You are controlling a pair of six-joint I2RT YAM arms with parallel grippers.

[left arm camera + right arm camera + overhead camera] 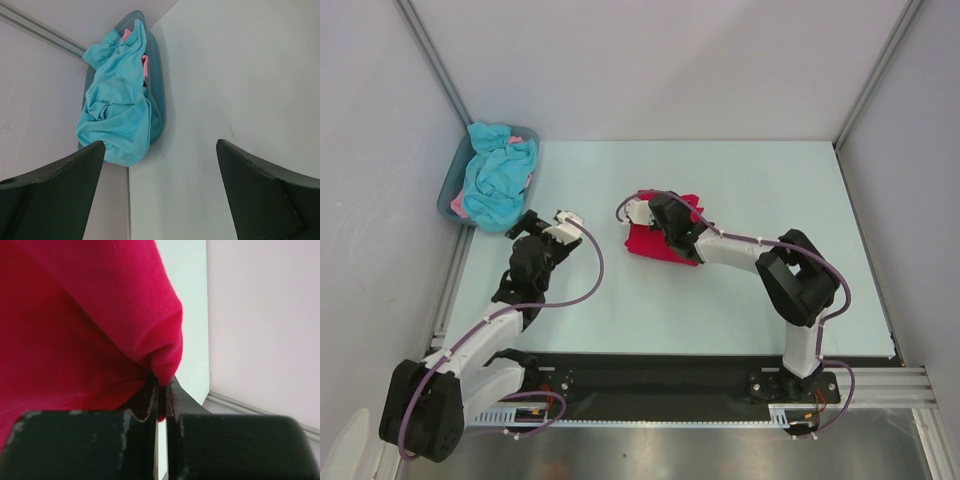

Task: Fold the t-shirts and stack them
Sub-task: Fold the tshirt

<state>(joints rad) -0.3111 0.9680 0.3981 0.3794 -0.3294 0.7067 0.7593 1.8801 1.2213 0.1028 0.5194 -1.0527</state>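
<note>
In the top external view the red t-shirt (647, 243) lay as a compact bundle near the middle of the table (750, 190), mostly under the right arm's wrist. The right gripper (636, 212) sat at the bundle's far side, right of its middle, so the cloth ran from the fingers toward the front and left. The left gripper (527, 226) hovered off the cloth just short of the grey-blue tub (448, 197) at the far-left corner, where the turquoise t-shirt (498, 182) was heaped over the rim. The left arm was plainly the nearer one to that heap and the right arm well apart from it. From the left wrist, the left gripper (160, 145) stood with its jaws spread wide and nothing between them. The turquoise t-shirt (117, 100) lay ahead and a little to the left, its long axis running away from the fingers along the tub (159, 95), with scraps of a pink t-shirt (145, 66) showing beneath it. From the right wrist, the right gripper (162, 390) was clenched on a rolled fold of the red t-shirt (75, 330), which filled the frame above and left of the jaws. How many layers were pinched I could not make out — the view was too close. I judged the next reach belonged to the right arm, to let go and grip the red t-shirt again.
</note>
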